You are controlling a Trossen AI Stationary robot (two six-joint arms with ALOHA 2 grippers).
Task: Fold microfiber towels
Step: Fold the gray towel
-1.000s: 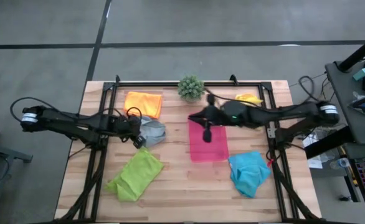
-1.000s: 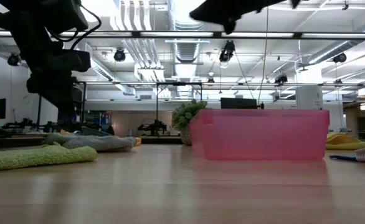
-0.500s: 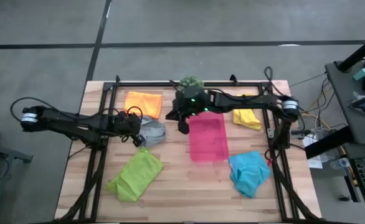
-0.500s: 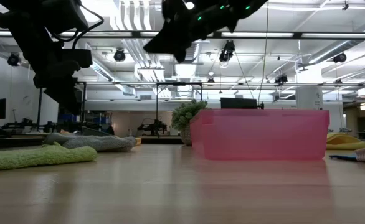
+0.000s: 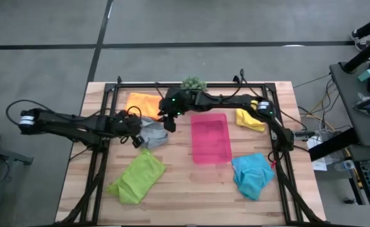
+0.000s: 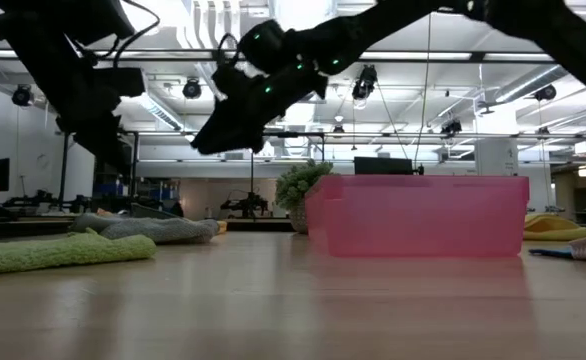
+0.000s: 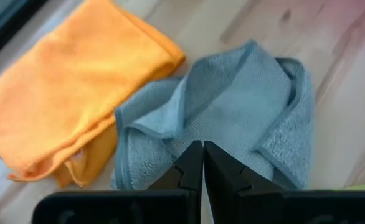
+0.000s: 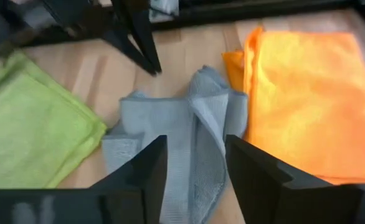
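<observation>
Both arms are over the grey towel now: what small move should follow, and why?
Probably lower the right tool onto the grey towel: its jaws stand open above the crumpled cloth, which lies beside the orange towel, while the left tool hovers shut over it.

A pink tray (image 5: 211, 137) lies mid-table, near a small potted plant (image 5: 193, 83).

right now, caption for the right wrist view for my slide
Open right gripper above the grey towel, between the green towel and the orange towel.

Crumpled grey towel (image 5: 152, 133) touching folded orange towel (image 5: 145, 104)
</observation>
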